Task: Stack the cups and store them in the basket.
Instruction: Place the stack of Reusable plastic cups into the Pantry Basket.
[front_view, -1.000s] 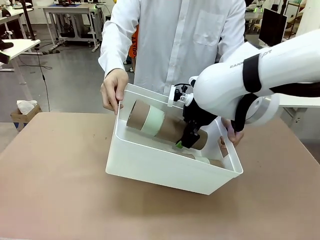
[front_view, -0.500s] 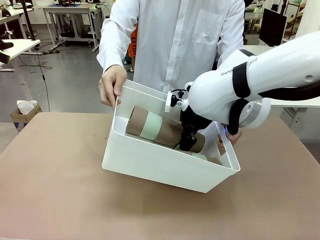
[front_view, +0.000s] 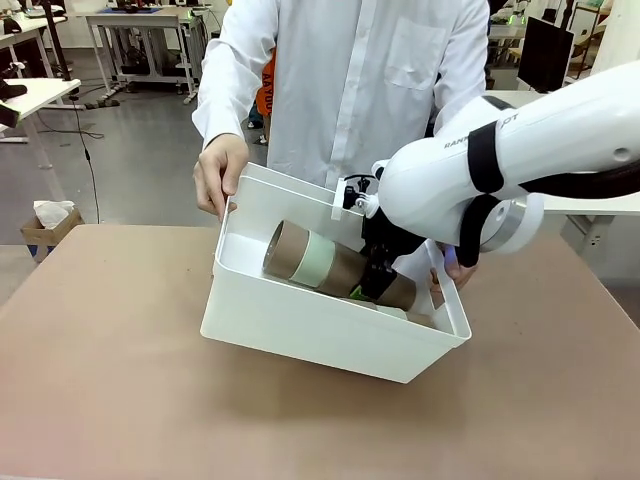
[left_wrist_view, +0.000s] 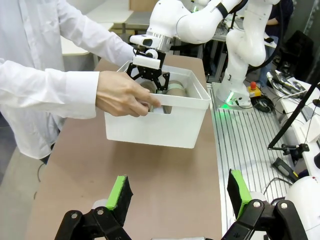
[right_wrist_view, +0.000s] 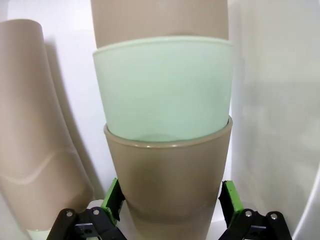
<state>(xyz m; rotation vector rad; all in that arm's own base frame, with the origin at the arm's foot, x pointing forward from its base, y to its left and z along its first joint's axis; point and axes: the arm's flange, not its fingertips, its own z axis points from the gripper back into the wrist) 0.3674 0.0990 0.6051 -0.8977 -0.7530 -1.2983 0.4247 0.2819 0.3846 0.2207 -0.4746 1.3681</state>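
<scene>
Here, nested cups (front_view: 335, 270) lie on their side in the tilted white basket (front_view: 300, 325).
The stack's long axis slopes down rightward: tan, mint, tan showing. Right gripper (front_view: 372, 283) straddles it, jaws spread, pads apparently off it. Left gripper (left_wrist_view: 180, 192) open over bare table (left_wrist_view: 165, 180). Person's hand (front_view: 222, 175) holds the rim.

bright, even light; soft shadows

text: "FRANKA", partly readable | on: right arm (front_view: 520, 150)
</scene>
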